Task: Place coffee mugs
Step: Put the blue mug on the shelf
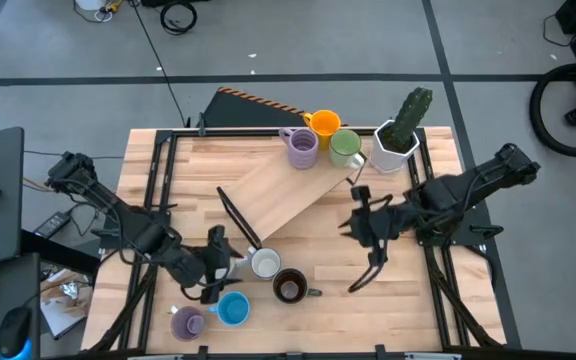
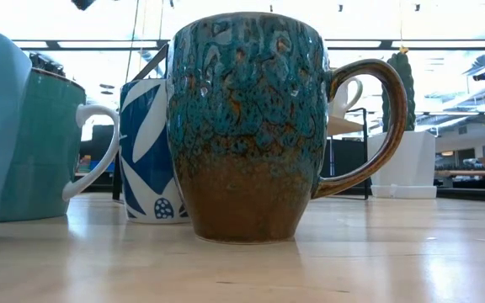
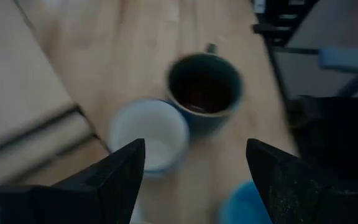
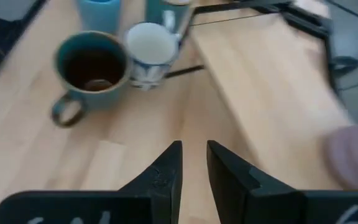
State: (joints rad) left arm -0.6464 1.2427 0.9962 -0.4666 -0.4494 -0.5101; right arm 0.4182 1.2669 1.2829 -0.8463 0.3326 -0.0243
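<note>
Left gripper (image 1: 216,262) released, empty, at 7 o'clock beside the white mug (image 1: 265,263) and brown mug (image 1: 289,287). Right gripper (image 1: 351,222) nearly clenched, empty, at 3 o'clock over bench (image 1: 398,300).

Wood table (image 1: 408,300), light planks, black frame round edge. Slanted wood board (image 1: 293,190) in middle, black strip at low end. White pot w/ green cactus (image 1: 400,135) at far right corner. Black cable on grey floor.

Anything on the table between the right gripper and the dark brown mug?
Nothing: in the right wrist view, only bare wood lies between the right gripper and the dark brown mug; the high view agrees.
</note>
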